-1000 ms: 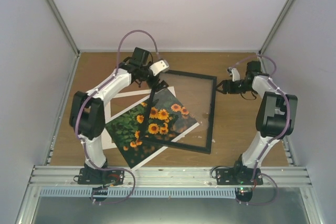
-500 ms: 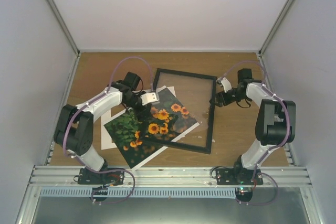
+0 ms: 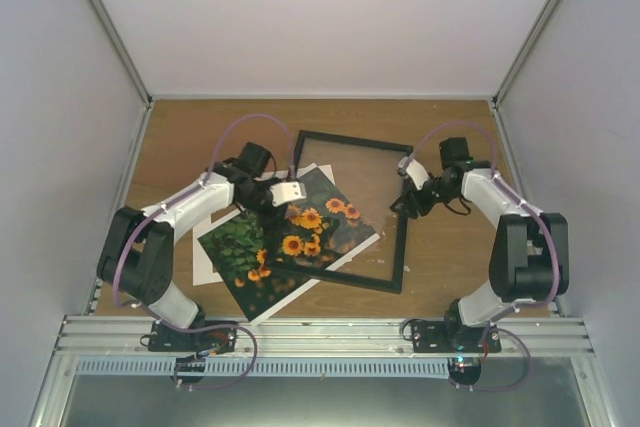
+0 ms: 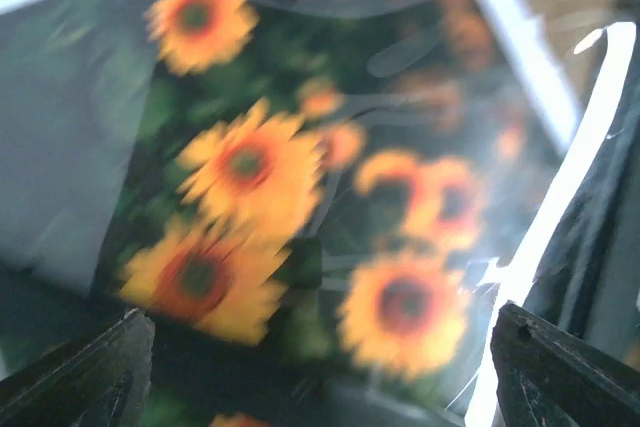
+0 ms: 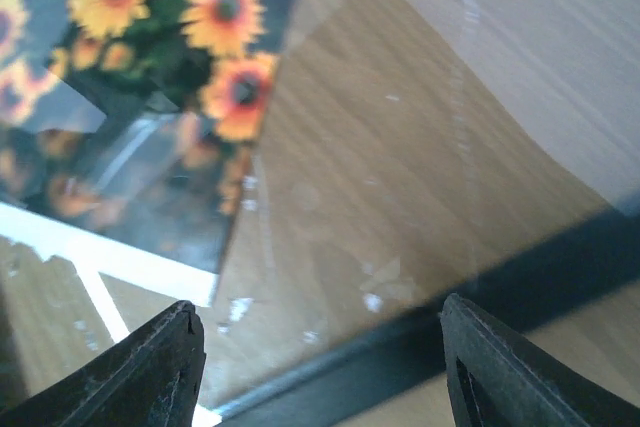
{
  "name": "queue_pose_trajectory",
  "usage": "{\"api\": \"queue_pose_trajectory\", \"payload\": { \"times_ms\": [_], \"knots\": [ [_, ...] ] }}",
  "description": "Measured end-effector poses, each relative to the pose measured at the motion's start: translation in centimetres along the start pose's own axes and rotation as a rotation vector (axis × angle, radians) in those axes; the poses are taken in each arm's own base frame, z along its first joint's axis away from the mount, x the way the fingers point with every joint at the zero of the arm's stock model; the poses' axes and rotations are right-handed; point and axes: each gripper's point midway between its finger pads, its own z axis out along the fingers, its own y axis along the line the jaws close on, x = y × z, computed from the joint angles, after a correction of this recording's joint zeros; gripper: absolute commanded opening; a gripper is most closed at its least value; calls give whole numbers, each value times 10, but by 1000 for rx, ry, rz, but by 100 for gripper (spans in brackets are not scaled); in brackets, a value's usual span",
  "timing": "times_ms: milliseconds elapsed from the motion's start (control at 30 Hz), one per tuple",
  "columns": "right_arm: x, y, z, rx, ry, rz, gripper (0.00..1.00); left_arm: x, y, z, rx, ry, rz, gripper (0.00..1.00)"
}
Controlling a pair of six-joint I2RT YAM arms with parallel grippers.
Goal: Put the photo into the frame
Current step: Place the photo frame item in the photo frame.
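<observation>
The photo (image 3: 245,247), orange sunflowers on dark green with a white border, lies tilted on the table. The black frame (image 3: 355,139) with its clear pane lies over the photo's right part. My left gripper (image 3: 293,194) is open and empty, low over the photo near the frame's left side. In the left wrist view the blurred flowers (image 4: 250,167) fill the space between my spread fingers (image 4: 90,372). My right gripper (image 3: 405,197) is open and empty at the frame's right side. In the right wrist view the frame's black bar (image 5: 450,322) runs between my fingers (image 5: 510,367), with the photo (image 5: 150,67) under glass beyond.
A white mat (image 3: 222,191) lies under the photo's left part. White walls with metal posts close in the wooden table (image 3: 460,257) on three sides. A metal rail (image 3: 320,332) runs along the near edge by the arm bases.
My left gripper came down from the frame's far left corner to low over the photo. My right gripper moved left from the table's right side to the frame's right bar.
</observation>
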Motion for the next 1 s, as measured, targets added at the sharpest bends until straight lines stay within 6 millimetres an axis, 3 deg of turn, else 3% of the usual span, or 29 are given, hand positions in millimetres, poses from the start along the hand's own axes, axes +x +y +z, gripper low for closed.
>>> {"api": "queue_pose_trajectory", "payload": {
  "times_ms": [133, 267, 467, 533, 700, 833, 1000],
  "knots": [
    [3, 30, 6, -59, 9, -71, 66, -41, -45, 21, 91, -55, 76, 92],
    [19, 42, 11, -94, 30, -60, 66, -62, -87, 40, 159, -90, 127, 89],
    [29, 54, 16, -129, 46, -79, 65, -70, -128, 58, 216, -100, 170, 75],
    [28, 58, 18, -145, 41, -88, 65, -76, -135, 59, 229, -119, 184, 64],
    [24, 64, 17, -172, 16, -103, 63, -74, -159, 41, 275, -211, 253, 49],
    [23, 71, 19, -186, 12, -141, 63, -73, -192, 34, 322, -237, 350, 47],
    [22, 80, 21, -199, 11, -181, 62, -72, -212, 51, 346, -210, 401, 45]
  ]
}}
